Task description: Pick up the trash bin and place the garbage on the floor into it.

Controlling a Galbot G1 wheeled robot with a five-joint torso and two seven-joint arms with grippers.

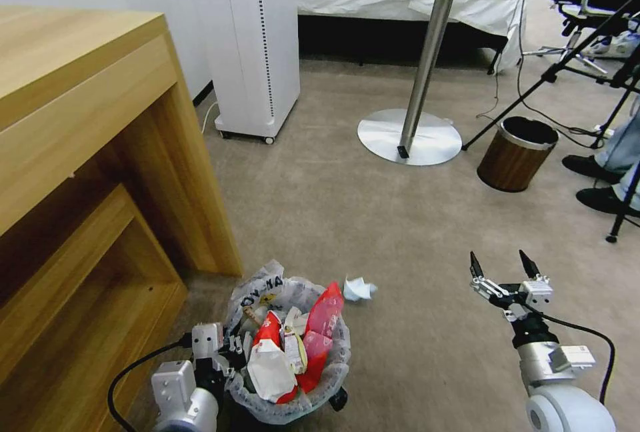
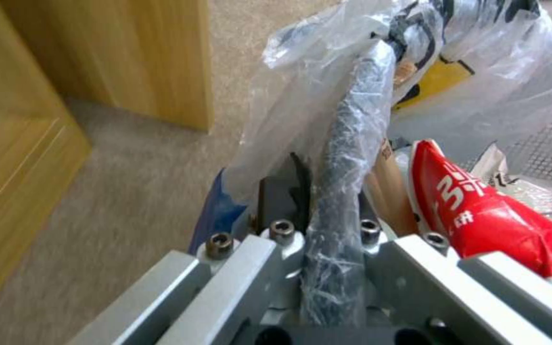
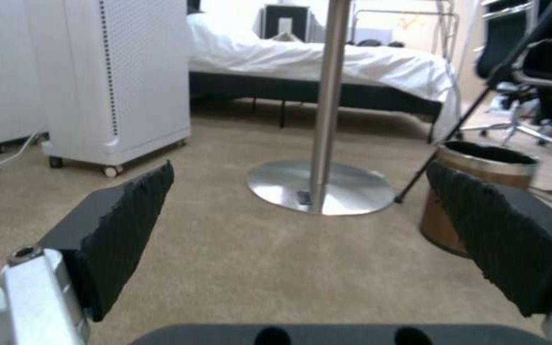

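Observation:
The trash bin (image 1: 287, 392) sits low at the head view's bottom left, lined with a crinkly white bag and stuffed with red packets (image 1: 320, 325) and white wrappers. My left gripper (image 1: 230, 352) is shut on the bin's bagged rim (image 2: 346, 158); the left wrist view shows the dark rim running between its fingers, a red packet (image 2: 480, 215) just inside. One crumpled white-and-blue wrapper (image 1: 359, 289) lies on the beige carpet floor (image 1: 400, 232) just beyond the bin. My right gripper (image 1: 503, 265) hovers open to the right, nothing between its black pads (image 3: 122, 225).
A wooden desk (image 1: 80, 152) stands close on the left. Ahead are a white appliance on wheels (image 1: 250, 39), a round table's metal base (image 1: 409, 137), a brown wood-grain bin (image 1: 517, 152), tripod legs (image 1: 620, 212) and a person's shoes (image 1: 590, 167).

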